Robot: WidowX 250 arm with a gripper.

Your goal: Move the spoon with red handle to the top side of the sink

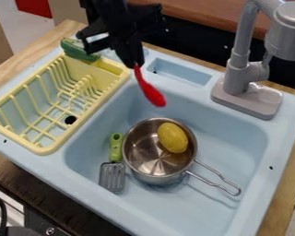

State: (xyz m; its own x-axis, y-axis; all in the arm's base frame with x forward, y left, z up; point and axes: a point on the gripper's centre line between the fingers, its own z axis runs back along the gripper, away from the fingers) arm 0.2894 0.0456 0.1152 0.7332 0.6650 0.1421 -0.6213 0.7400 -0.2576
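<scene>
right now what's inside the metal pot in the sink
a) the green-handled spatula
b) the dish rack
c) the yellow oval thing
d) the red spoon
c: the yellow oval thing rests inside the pot, while the green-handled spatula lies outside it, on the dish rack's side.
</scene>
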